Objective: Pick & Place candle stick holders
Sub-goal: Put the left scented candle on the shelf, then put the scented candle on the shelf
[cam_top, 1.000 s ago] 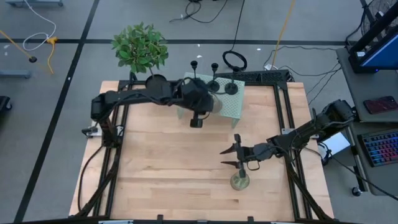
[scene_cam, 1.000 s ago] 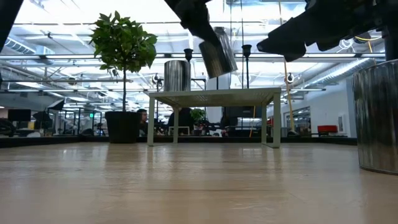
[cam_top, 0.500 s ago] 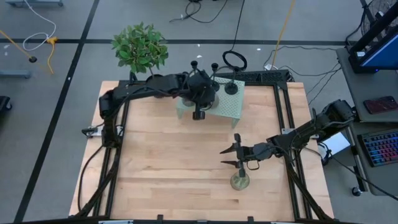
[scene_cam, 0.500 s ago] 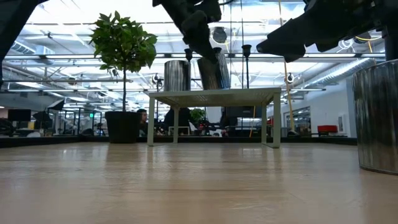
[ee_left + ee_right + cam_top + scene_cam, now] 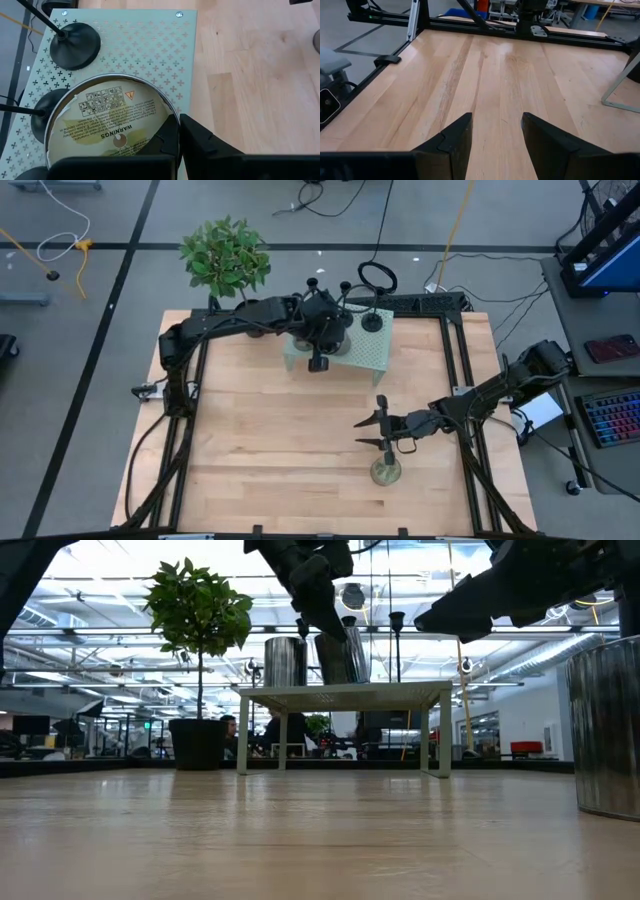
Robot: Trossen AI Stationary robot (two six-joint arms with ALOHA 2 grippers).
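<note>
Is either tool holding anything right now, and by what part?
The left tool grips a jar candle by its rim, over the perforated stand. The right tool is open and empty.

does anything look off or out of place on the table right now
One thing: the left gripper holds a jar candle over the perforated stand, not a candle stick holder, and the jar's warning label faces the wrist camera. Another jar candle sits alone by the right gripper. Nothing looks spilled or damaged.
</note>
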